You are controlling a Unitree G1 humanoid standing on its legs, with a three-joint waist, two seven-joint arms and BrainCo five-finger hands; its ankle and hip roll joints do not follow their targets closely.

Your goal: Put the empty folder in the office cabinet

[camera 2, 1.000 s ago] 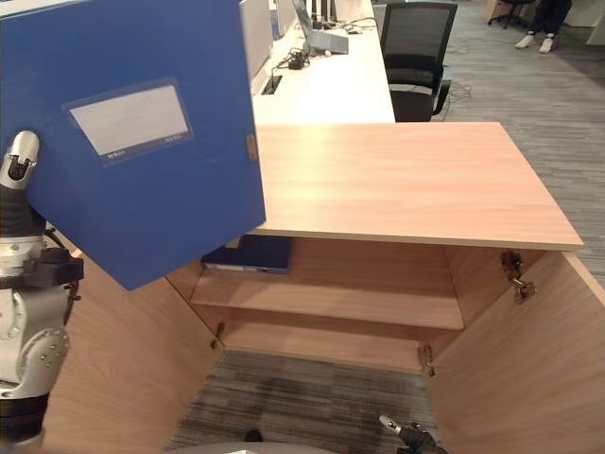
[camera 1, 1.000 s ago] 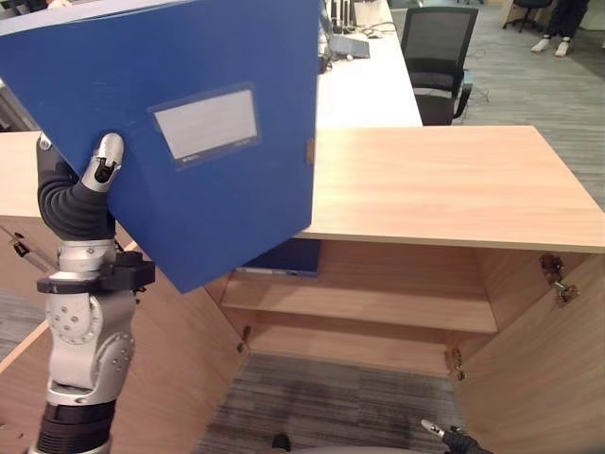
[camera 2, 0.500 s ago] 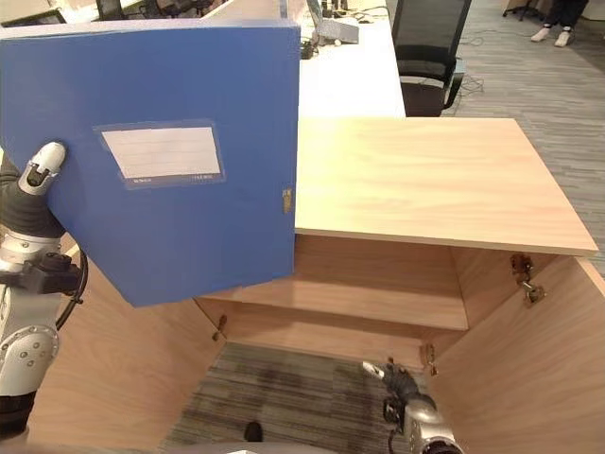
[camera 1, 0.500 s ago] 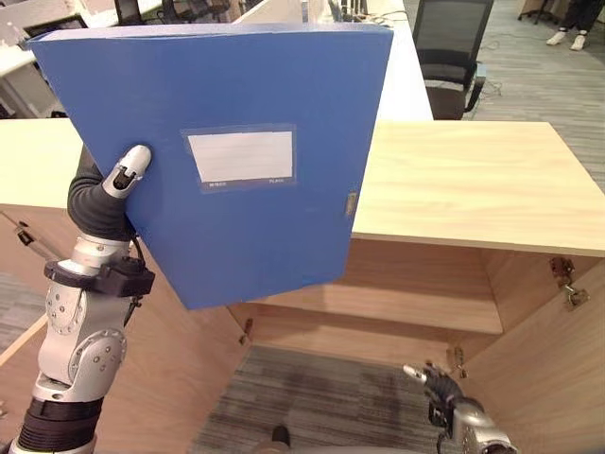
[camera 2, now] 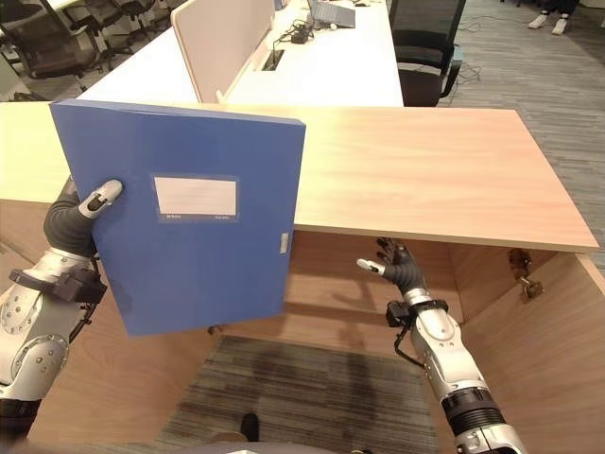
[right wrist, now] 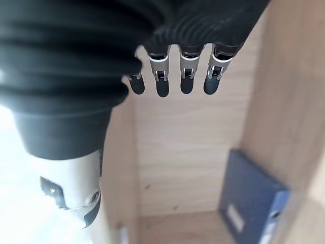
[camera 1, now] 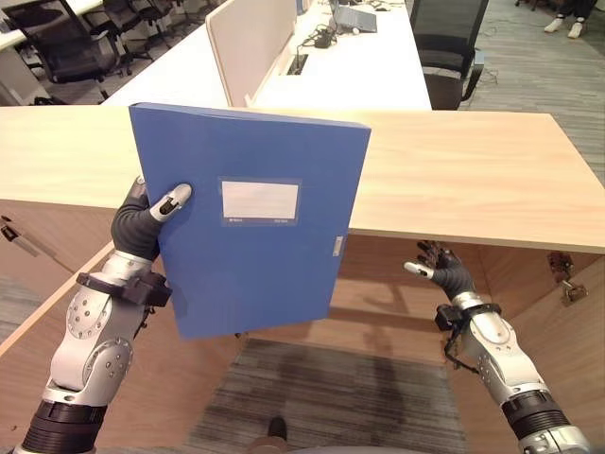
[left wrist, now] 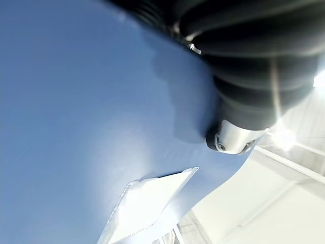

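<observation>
L hand [camera 1: 142,216] grips folder [camera 1: 250,227], now lowered and upright in front of open cabinet [camera 1: 473,180]. R hand [camera 1: 442,270] has risen, fingers spread, empty, approx. ready to support insertion.

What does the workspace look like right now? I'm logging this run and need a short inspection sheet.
Surface: light wooden cabinet top, bare.
Job's things: blue folder held upright in front of the office cabinet, doors open; not yet inside.
Clutter: another blue folder already lies on a cabinet shelf.
Hands: left hand grips the held folder's edge, thumb on its front; right hand open, holding nothing, raised beside the folder in front of the cabinet opening.
Cables: cables on the white desk behind.
Surroundings: black office chair, grey carpet, a person's shoes far right.
</observation>
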